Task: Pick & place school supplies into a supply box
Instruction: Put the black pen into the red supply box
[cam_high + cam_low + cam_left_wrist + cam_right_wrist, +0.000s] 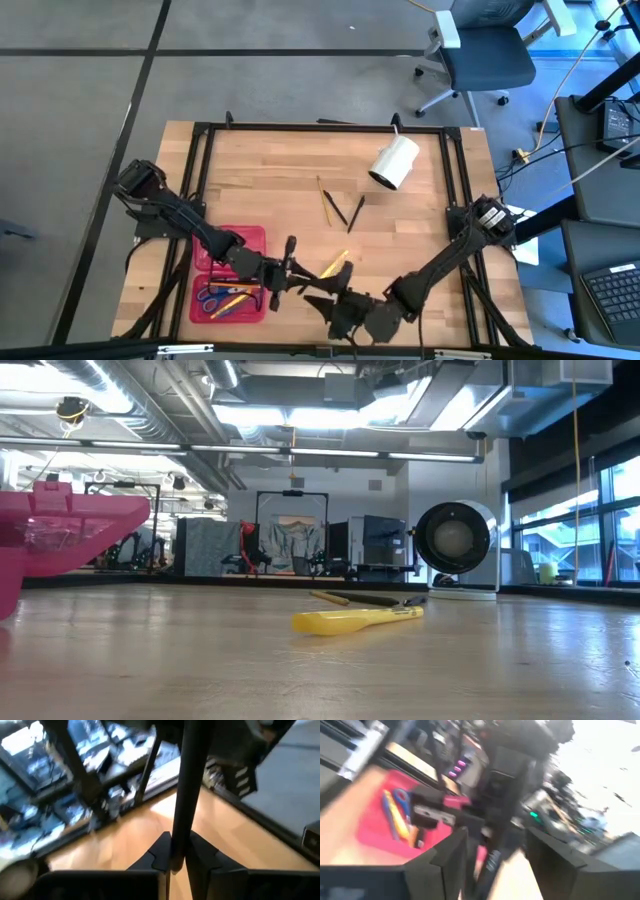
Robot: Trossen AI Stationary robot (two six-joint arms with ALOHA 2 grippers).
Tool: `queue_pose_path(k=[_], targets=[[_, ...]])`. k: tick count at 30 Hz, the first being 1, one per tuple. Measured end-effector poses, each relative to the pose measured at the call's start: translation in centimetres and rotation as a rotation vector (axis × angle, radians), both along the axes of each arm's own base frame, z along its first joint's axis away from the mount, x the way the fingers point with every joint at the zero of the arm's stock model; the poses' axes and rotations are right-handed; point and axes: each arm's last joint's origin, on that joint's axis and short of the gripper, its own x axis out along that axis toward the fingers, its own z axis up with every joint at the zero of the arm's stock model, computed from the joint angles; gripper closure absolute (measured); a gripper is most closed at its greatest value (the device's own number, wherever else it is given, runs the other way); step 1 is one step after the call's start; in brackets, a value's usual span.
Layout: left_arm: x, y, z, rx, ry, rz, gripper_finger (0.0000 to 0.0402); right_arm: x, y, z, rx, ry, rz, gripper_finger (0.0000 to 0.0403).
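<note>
My left gripper (283, 272) (172, 855) hovers just right of the red supply box (230, 285) (60, 530), shut on a black pen (290, 248). Blue-handled scissors (212, 297) (400, 800) and yellow and orange pens (238, 290) lie in the box's near half. My right gripper (318, 285) (495, 845) is open, close to the left one and facing the box. A yellow pen (335, 265) (355, 618) lies flat on the table beside the grippers. Two pencils (327, 205) and a dark pen (355, 212) lie farther back. My left gripper pinches the black pen between its two fingers near one end (175, 851). The long rest of the pen (189, 780) reaches out beyond the fingertips. In the high view it points toward my right gripper, lifted clear of the wood.
A white cylinder (395, 162) (455, 545) lies on its side near the far right corner. A black frame (320, 128) runs round the table. Bare wood spreads between the pencils and the far edge. An office chair (480, 50) stands beyond the table.
</note>
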Motion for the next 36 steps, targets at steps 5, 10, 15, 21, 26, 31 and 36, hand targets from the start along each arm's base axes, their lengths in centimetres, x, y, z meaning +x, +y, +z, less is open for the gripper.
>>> queue_pose_path(k=[5,10,15,21,26,31,36], targets=[[-2.0,0.3,0.4,-0.063,0.166,0.068,0.0378,-1.4,1.1,-0.3,0.020,0.012,-0.047,0.0191],[-4.4,0.8,0.7,-0.248,0.387,0.093,0.0378,-1.6,0.5,-1.4,0.113,0.130,0.022,0.0204],[-6.7,0.3,0.9,-0.385,0.642,0.135,0.0378,-1.3,-2.5,-2.1,0.328,0.332,0.026,0.0224],[-9.1,-0.9,1.4,-0.480,1.002,0.262,0.0378,-0.6,-5.1,-2.2,0.470,0.454,-0.006,0.0233],[-10.5,-1.6,0.2,-0.640,1.280,0.398,0.0378,0.3,-6.9,-2.8,0.554,0.589,0.045,0.0231],[-11.3,-1.8,-1.2,-0.677,1.548,0.510,0.0378,1.0,-8.2,-3.3,0.562,0.679,0.094,0.0230],[-11.0,-2.3,-2.5,-0.648,1.628,0.523,0.0378,1.5,-9.2,-3.3,0.574,0.669,0.073,0.0230]])
